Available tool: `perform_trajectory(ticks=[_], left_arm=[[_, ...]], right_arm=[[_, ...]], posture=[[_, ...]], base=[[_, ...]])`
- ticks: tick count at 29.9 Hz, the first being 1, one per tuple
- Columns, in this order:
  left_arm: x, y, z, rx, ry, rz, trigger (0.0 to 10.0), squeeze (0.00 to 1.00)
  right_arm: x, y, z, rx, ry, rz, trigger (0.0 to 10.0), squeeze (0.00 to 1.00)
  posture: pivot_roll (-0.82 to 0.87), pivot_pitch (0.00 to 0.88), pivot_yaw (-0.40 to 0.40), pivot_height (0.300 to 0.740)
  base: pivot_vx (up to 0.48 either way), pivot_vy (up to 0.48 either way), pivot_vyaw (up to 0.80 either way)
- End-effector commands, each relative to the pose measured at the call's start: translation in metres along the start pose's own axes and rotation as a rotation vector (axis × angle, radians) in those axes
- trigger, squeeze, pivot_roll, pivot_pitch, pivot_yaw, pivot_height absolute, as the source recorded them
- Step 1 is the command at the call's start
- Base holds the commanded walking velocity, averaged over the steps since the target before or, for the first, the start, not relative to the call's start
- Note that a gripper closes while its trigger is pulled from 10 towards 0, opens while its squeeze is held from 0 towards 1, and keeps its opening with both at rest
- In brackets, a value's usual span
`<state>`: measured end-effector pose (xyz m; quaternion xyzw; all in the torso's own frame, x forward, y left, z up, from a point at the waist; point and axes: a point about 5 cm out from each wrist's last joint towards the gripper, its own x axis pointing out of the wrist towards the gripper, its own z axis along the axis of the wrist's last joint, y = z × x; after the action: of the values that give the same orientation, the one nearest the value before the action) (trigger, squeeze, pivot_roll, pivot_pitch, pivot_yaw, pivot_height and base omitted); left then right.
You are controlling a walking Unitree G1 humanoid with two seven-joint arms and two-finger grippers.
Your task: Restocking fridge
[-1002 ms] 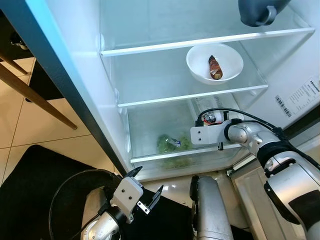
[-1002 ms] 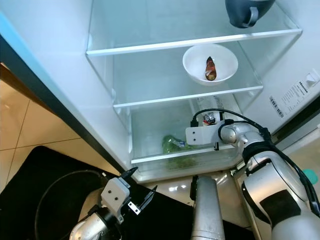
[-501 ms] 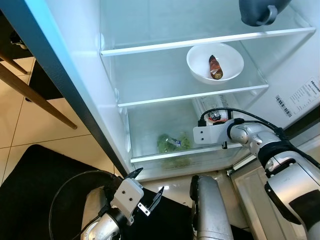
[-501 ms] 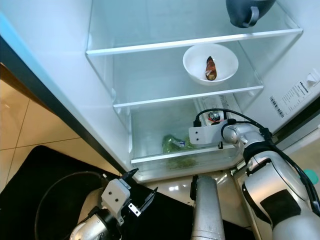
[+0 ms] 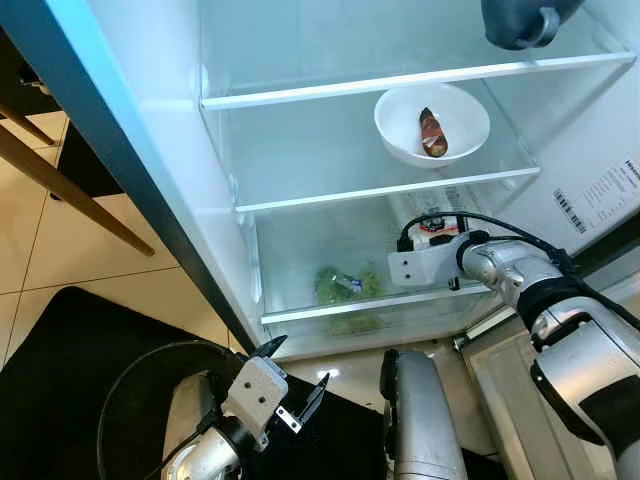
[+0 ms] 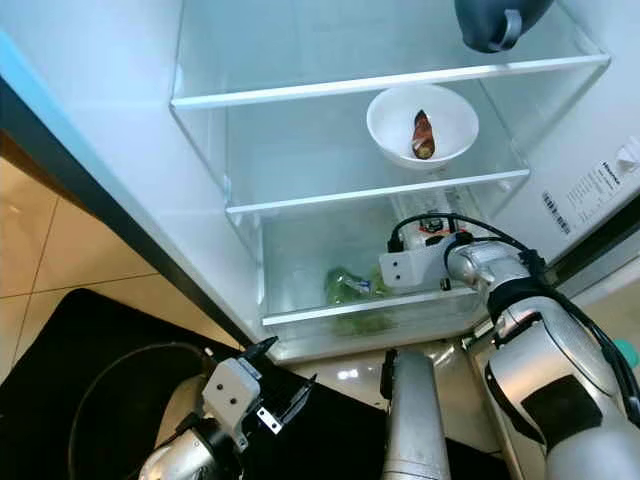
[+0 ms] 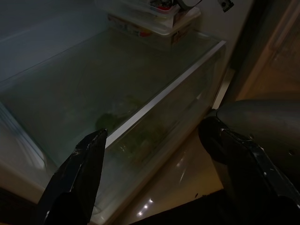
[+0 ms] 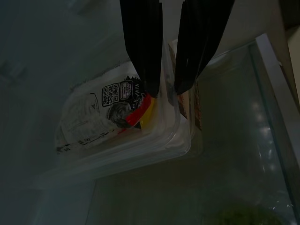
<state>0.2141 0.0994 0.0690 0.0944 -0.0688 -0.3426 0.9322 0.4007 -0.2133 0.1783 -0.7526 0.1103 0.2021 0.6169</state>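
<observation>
A clear plastic food package [image 8: 117,122] with a printed label lies at the back right of the fridge's lowest glass shelf [image 5: 350,305], also seen as the package [image 5: 432,224] from the head. My right gripper [image 8: 168,89] reaches in over it, fingers nearly together and pinching the package's rim. The right wrist [image 5: 418,266] hovers just above the shelf's front edge. My left gripper [image 5: 297,365] hangs open and empty low in front of the fridge, its fingers [image 7: 79,183] spread wide and facing the drawer.
A white bowl [image 5: 400,110] holding a brown item [image 5: 431,133] sits on the middle shelf. A dark jug [image 5: 520,20] stands on the top shelf. Greens [image 5: 345,285] lie in the drawer. A black floor mat [image 5: 140,400] and wooden chair legs [image 5: 60,190] are left.
My right gripper and the package have shifted a little deeper and to the right on the lowest shelf. The left gripper has stayed put.
</observation>
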Motion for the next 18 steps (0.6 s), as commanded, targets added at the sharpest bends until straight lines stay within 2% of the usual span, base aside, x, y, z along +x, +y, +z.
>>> perform_trajectory(ticks=[1,10,18], left_arm=[[-0.008,-0.005,-0.007,-0.007,0.046,-0.024,10.0,0.0],[-0.008,-0.006,-0.006,-0.004,0.047,-0.034,10.0,0.0],[-0.009,-0.006,-0.005,-0.005,0.05,-0.039,10.0,0.0]], right_arm=[[-0.001,0.0,-0.004,-0.006,0.014,-0.004,10.0,0.0],[-0.003,0.005,-0.012,0.01,0.05,0.02,10.0,0.0],[-0.004,0.006,-0.014,0.096,0.041,0.03,10.0,0.0]], posture=[[0.05,0.409,0.027,0.384],[0.05,0.409,0.03,0.384],[0.06,0.417,0.033,0.384]], base=[[0.0,0.0,0.0],[0.0,0.0,0.0],[0.0,0.0,0.0]])
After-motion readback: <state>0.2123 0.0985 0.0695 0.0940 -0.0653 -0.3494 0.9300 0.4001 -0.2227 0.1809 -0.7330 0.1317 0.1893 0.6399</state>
